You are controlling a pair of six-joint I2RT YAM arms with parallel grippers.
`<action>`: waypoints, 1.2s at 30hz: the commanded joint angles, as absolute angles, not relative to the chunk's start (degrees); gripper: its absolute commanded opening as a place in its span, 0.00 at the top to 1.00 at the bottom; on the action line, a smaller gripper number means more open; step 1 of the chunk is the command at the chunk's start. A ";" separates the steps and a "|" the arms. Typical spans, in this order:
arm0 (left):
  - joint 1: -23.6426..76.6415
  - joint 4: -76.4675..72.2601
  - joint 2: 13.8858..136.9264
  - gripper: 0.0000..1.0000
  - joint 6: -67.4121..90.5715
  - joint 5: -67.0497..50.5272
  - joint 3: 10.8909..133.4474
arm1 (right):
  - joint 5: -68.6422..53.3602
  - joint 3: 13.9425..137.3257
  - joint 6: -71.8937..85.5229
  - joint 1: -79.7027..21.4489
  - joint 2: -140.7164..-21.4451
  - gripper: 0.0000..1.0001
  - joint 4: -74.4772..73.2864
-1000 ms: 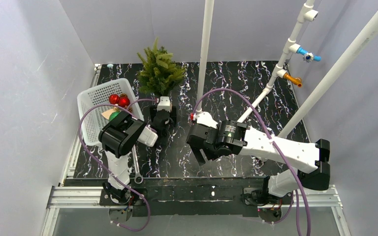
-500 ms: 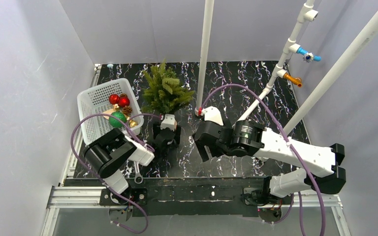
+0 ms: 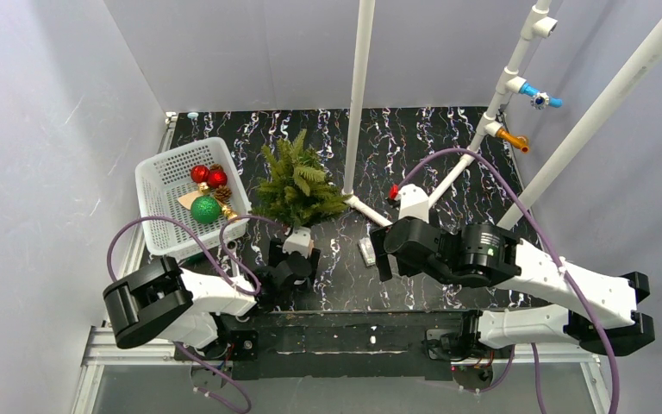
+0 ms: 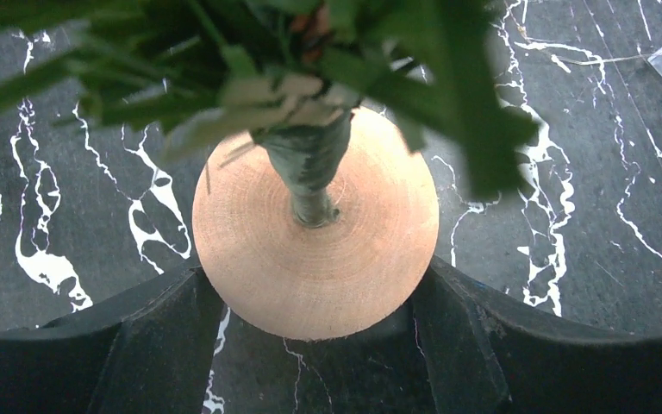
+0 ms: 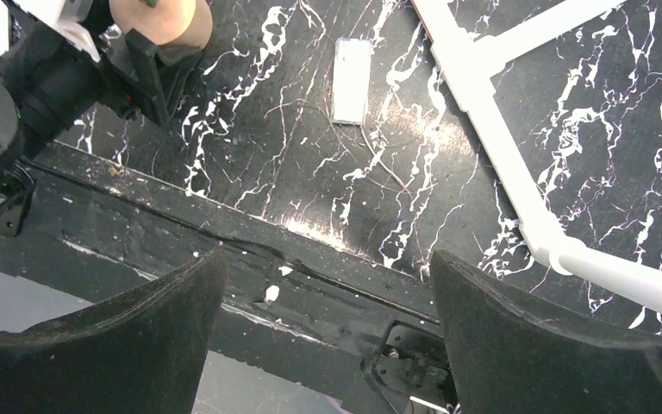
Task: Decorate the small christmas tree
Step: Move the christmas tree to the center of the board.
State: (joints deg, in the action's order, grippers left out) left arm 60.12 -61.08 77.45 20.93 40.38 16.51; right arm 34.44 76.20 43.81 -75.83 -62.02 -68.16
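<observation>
Item 1, table (image 3: 448, 155): black marbled top, read as a dial with the arm bases at 6 o'clock. Item 2, white pipe frame (image 3: 358, 95): one upright is standing just at 3 o'clock of the tree, and a low bar (image 5: 491, 129) is crossing the surface; branches could be snagging on the upright if the tree is swung that way. Item 3, right gripper (image 3: 392, 259): it is hanging at 5 o'clock of centre with its jaws spread as wide as they go, holding nothing (image 5: 327, 319); reaching across to the basket at 9 o'clock risks brushing the foliage. Item 4, left gripper (image 3: 291, 263): its jaws are standing partly open, pinching the round wooden base from both sides (image 4: 310, 302); the hold is only on curved edges, so the base may be slipping or pivoting out. Item 5, basket (image 3: 148, 211): white, at 9 o'clock, well within reach. Item 6, small christmas tree (image 3: 297, 181): it is sitting left of centre, between basket and upright, top-heavy over a narrow base (image 4: 315, 259); whether the base is resting on the table cannot be told, and an early release may be tipping it. Item 7, green ball (image 3: 205, 209), red balls (image 3: 208, 176), pinecone (image 3: 222, 194): all are lying in the basket, none hung. Item 8, small clear packet (image 3: 367, 250): it is lying loose at 4 o'clock of the tree, liable to be nudged.
</observation>
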 commanded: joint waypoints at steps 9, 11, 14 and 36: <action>66.83 -63.86 86.76 0.56 25.97 43.44 17.52 | 36.10 75.66 46.00 -75.85 -60.68 0.05 -66.08; 67.29 -66.93 89.46 0.55 25.75 43.34 18.51 | 35.95 75.60 46.13 -75.89 -60.80 0.05 -65.97; 67.56 -72.48 93.87 0.54 24.28 43.39 19.72 | 35.95 75.74 46.31 -75.85 -60.97 0.05 -66.05; 72.23 -57.32 81.19 0.02 24.50 47.04 16.31 | 34.18 75.58 44.34 -75.85 -63.08 0.04 -63.48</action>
State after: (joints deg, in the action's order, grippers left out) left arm 71.70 -66.30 84.05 23.86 45.78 18.28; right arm 33.85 75.16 45.15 -75.83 -62.76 -65.73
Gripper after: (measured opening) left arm 0.981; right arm 0.959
